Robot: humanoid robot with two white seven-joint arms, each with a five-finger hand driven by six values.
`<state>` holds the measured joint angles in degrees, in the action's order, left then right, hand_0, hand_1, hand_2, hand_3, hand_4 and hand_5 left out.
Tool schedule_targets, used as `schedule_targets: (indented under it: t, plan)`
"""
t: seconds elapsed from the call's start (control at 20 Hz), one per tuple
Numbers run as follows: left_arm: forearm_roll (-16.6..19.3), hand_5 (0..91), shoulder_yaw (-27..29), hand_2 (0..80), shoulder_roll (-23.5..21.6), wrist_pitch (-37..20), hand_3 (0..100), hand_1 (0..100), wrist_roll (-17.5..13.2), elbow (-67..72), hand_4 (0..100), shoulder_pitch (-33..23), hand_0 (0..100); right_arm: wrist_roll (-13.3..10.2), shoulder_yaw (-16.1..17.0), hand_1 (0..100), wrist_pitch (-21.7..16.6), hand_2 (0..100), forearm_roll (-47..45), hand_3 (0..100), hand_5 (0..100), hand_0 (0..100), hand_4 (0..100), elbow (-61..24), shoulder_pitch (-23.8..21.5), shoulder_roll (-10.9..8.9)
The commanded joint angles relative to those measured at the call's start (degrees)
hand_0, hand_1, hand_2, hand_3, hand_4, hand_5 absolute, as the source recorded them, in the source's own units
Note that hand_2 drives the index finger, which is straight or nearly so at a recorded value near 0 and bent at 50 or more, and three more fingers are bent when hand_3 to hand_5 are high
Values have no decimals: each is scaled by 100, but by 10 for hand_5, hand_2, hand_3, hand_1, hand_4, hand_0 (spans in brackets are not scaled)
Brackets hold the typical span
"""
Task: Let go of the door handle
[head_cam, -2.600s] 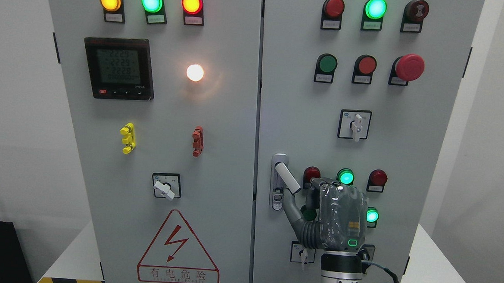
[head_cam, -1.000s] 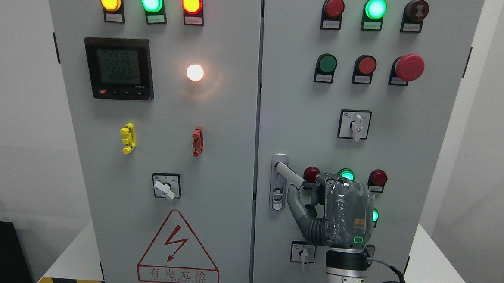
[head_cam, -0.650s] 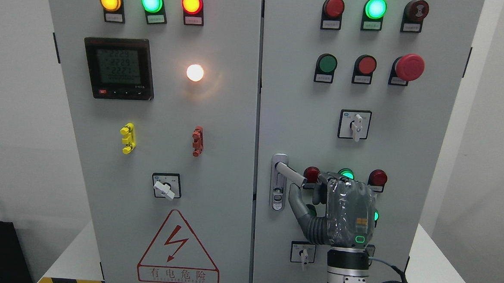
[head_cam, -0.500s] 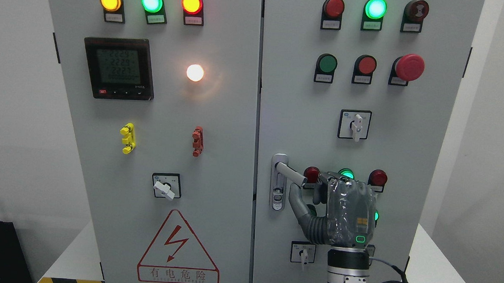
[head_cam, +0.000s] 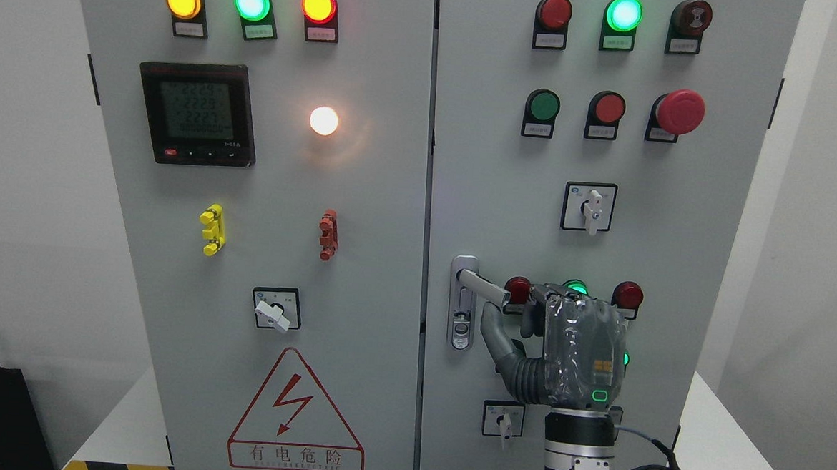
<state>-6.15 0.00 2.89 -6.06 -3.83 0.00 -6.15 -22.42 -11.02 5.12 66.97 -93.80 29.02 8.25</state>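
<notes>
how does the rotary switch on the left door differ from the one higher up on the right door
The left door switch has its white knob turned, its long end pointing down to the right; the upper right door switch has its knob pointing straight down. The left one sits low on its door; the right one sits at mid height, above the door handle. Both have white knobs on square black-edged plates.

place: probably electrical lab | evidence: control cabinet (head_cam: 362, 210), warning sign (head_cam: 297, 415)

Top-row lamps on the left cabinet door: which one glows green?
The middle lamp of the three on the left door glows green; its left neighbour is yellow, its right neighbour orange-red.
</notes>
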Motion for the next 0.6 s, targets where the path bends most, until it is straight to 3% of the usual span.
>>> schedule_targets:
  t: [0.0, 0.55]
  plan:
    - [0, 0, -79, 0, 1, 0, 0, 389, -4, 114, 0, 0, 120, 1, 4, 619, -2, 921, 0, 1000, 1000, 370, 1000, -7, 7, -7]
    - [0, 0, -79, 0, 1, 0, 0, 389, -4, 114, 0, 0, 120, 0, 4, 612, -11, 921, 0, 1000, 1000, 369, 1000, -7, 42, -7]
